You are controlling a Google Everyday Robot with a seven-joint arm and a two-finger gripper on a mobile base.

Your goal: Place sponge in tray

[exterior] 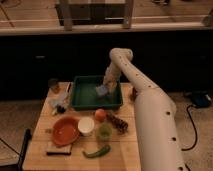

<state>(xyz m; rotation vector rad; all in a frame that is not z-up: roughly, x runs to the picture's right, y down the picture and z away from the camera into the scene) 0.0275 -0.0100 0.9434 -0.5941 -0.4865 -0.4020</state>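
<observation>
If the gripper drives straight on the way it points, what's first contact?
The gripper points down into the tray, shut on the sponge. Straight on, the sponge would probably press onto the tray floor first; its height above the floor is unclear.

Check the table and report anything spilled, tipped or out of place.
Nothing stands out. The gripper is over the tray, shut on the sponge. The orange bowl sits upright on the table; no spill shows.
</observation>
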